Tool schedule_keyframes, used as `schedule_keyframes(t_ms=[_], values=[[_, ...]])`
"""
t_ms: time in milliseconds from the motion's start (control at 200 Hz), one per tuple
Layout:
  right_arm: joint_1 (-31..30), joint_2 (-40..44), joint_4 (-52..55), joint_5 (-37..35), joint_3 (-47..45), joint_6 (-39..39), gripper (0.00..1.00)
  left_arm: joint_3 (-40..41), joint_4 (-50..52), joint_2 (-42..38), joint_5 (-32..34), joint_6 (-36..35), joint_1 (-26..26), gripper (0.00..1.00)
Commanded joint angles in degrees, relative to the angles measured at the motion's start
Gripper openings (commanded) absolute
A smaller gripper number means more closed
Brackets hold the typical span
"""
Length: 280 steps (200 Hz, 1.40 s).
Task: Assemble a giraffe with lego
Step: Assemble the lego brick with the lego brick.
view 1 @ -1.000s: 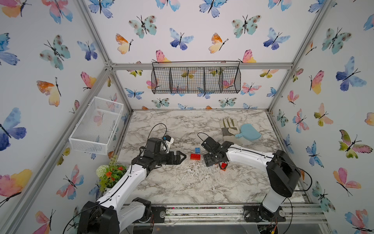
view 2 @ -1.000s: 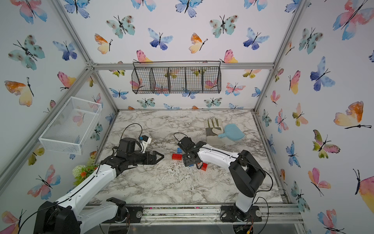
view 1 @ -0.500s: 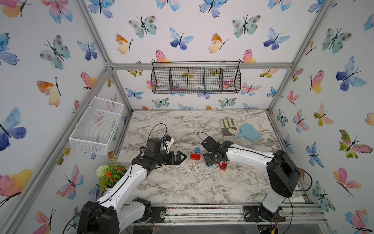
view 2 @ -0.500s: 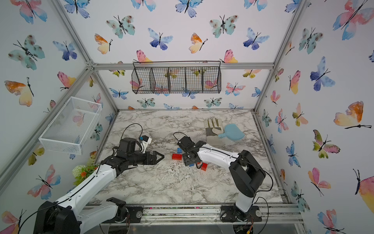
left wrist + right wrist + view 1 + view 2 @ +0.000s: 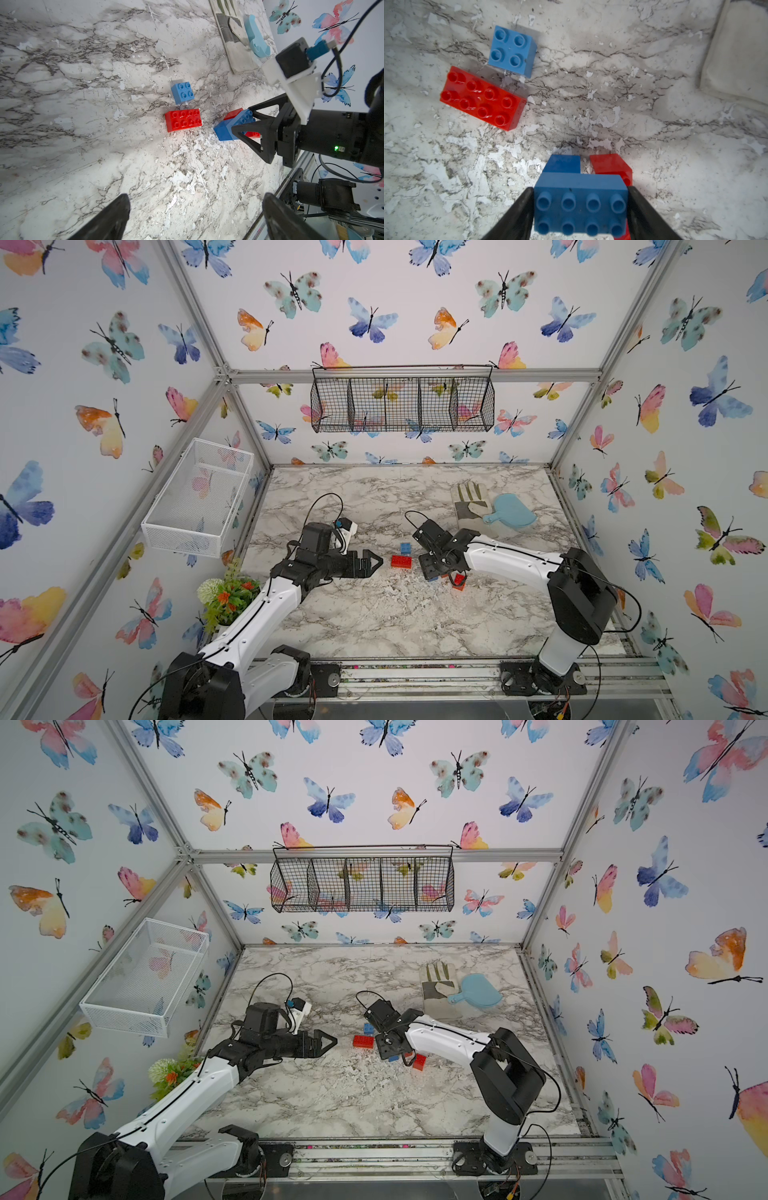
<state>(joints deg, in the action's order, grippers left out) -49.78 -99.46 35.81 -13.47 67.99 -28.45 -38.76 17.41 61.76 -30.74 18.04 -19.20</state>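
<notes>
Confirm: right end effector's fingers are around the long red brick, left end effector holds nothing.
Wrong colour: the right wrist view shows the right end effector with fingers around the long blue brick. The left end effector holds nothing.

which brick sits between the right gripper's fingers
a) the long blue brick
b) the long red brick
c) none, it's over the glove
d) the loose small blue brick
a: in the right wrist view the long blue brick sits between the right gripper fingers, which press against its two ends, while the long red brick and the small blue brick lie apart on the table.
</notes>
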Motion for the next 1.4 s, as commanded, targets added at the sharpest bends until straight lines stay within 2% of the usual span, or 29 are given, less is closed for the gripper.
schedule_keyframes(t_ms=[0,125,465,661,1061,1396], values=[[0.34,-0.37,1.63,-0.76,0.59,-0.57,0.64,0.18,0.43,-0.5,0.42,-0.3,-0.22,0.98],[0.38,0.0,1.55,-0.65,0.63,-0.57,0.62,0.16,0.43,-0.5,0.42,-0.29,-0.22,0.98],[0.38,0.72,-0.05,2.68,0.43,4.3,0.62,0.16,0.35,-0.23,0.25,-0.32,-0.18,0.98],[0.38,-0.03,-1.17,4.22,0.04,4.43,0.62,0.18,0.39,-0.42,0.33,-0.29,-0.22,0.98],[0.41,-0.08,2.23,1.61,3.04,-3.99,0.61,0.17,0.26,-0.27,0.18,-0.28,-0.2,0.98],[0.46,0.85,1.11,0.78,1.11,-4.1,0.61,0.27,0.26,-0.67,0.32,-0.27,-0.22,0.98]])
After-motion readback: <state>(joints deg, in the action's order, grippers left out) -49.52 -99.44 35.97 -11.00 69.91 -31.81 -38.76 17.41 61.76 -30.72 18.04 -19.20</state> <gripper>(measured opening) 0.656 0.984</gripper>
